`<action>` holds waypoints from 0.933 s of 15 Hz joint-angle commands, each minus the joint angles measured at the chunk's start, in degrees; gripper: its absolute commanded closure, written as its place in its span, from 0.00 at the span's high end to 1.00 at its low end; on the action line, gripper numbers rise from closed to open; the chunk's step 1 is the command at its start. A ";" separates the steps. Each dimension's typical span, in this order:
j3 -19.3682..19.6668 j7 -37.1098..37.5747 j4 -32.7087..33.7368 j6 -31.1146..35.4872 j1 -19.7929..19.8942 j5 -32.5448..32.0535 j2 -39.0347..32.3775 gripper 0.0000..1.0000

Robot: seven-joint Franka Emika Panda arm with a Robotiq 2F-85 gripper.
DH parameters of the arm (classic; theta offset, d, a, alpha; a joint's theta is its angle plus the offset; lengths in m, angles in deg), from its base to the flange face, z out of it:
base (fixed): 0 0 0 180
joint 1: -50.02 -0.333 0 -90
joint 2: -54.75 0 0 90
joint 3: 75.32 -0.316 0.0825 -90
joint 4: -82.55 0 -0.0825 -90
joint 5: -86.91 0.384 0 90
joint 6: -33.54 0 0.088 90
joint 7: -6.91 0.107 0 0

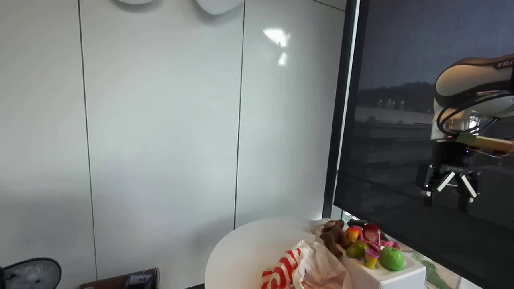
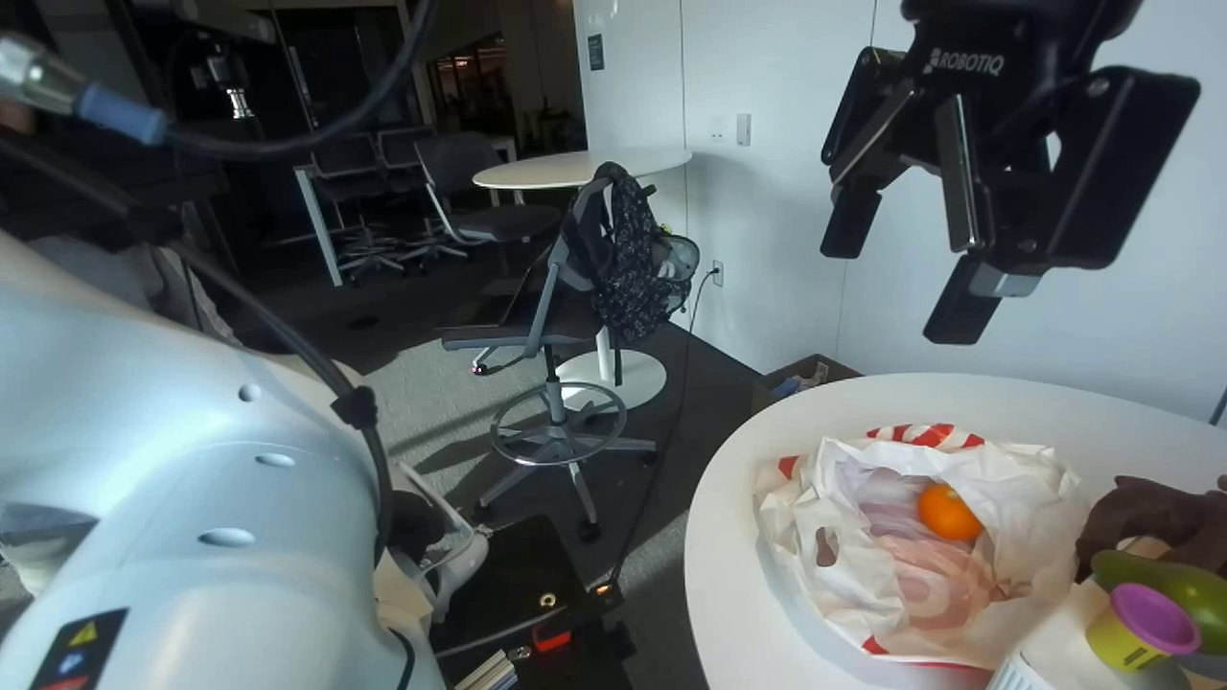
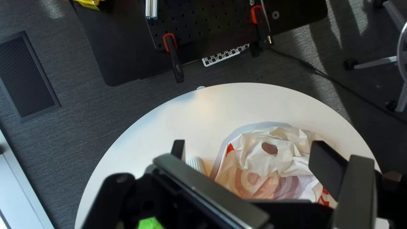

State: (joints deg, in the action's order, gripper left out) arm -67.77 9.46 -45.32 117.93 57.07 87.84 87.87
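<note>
In an exterior view, the black two-fingered Robotiq end effector (image 2: 906, 264) hangs above a round white surface (image 2: 729, 517), its fingers spread apart. On the surface lies a crumpled white carrier bag with red stripes (image 2: 858, 580), its mouth gaping upward, with a round orange fruit (image 2: 949, 513) inside. Right of the bag, a small yellow tub with a purple lid (image 2: 1123, 640) sits in front of a smooth green fruit-like object (image 2: 1165, 573), with a dark brown lumpy shape (image 2: 1150, 522) behind. The arm's smooth white casing (image 2: 230, 460) fills the left foreground. Farther back, a dark patterned backpack (image 2: 633, 264) hangs on a grey-framed swivel chair (image 2: 508, 335) near a round white table (image 2: 566, 171).
</note>
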 commanded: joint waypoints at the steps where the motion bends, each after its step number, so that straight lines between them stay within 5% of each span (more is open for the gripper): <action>1: -0.25 -0.18 0.18 -0.16 0.37 0.12 -0.11 1.00; 7: -0.54 0.45 -0.52 1.29 0.39 0.16 -0.57 1.00; 14: -1.66 5.31 -6.87 23.71 0.70 -0.18 -11.80 1.00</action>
State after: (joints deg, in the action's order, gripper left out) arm -68.39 12.43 -51.45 133.72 57.07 88.16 81.42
